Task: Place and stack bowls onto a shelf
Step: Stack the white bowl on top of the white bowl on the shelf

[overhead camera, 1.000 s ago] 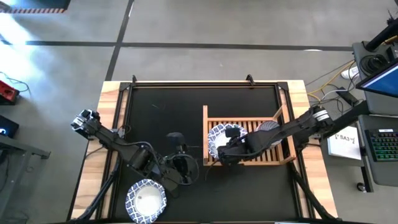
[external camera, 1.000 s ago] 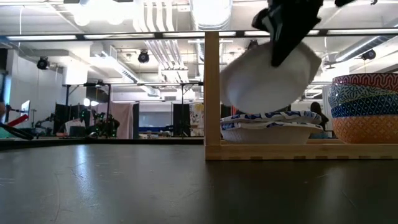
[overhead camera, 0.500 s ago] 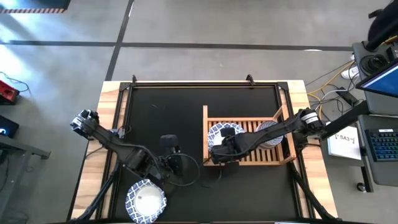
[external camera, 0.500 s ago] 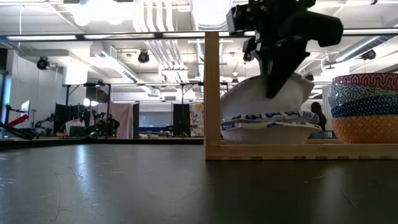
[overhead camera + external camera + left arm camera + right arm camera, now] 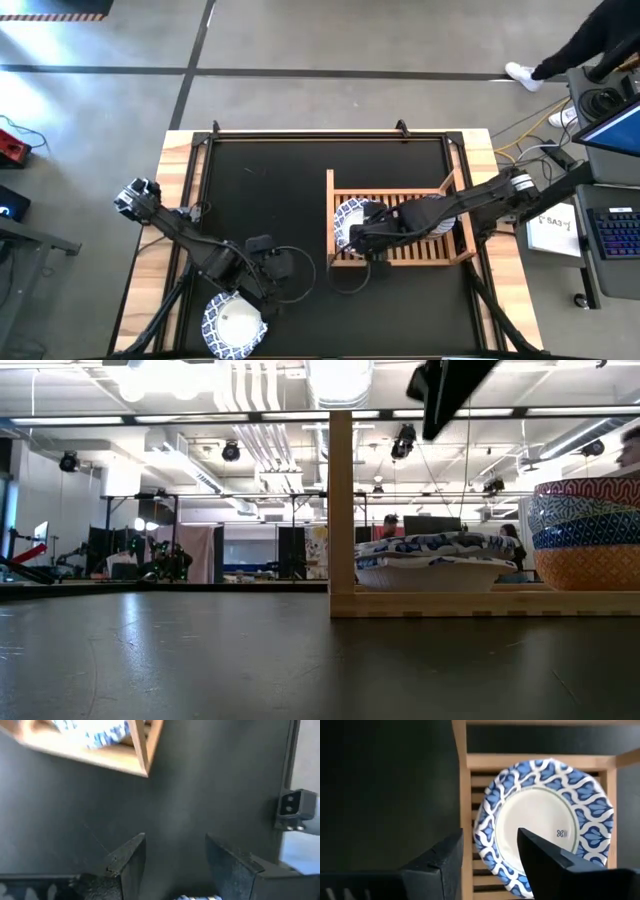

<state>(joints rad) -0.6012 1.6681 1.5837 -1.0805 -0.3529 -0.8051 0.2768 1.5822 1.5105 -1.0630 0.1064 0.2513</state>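
A stack of blue-and-white patterned bowls (image 5: 348, 220) rests on the left end of the light-wood slatted shelf (image 5: 400, 254). It also shows in the low view (image 5: 430, 560) and the right wrist view (image 5: 545, 815). My right gripper (image 5: 490, 857) hangs open and empty just above this stack (image 5: 362, 238). A stack of smaller coloured bowls (image 5: 590, 535) stands at the shelf's right end. One more blue-and-white bowl (image 5: 233, 325) sits on the black mat at the near left. My left gripper (image 5: 283, 266) is open and empty over the mat, just to that bowl's right (image 5: 175, 857).
The shelf's upright corner post (image 5: 340, 510) and raised side rails (image 5: 330, 215) border the bowl stacks. Bare black mat (image 5: 260, 180) lies left of the shelf. A person's legs (image 5: 575, 45) show on the floor at the far right.
My right gripper has lowered a tilted blue-and-white bowl onto the left stack, let go of it and risen clear; the bowl now lies level on top. My left gripper has drifted toward the table's near left, closer to the lone bowl.
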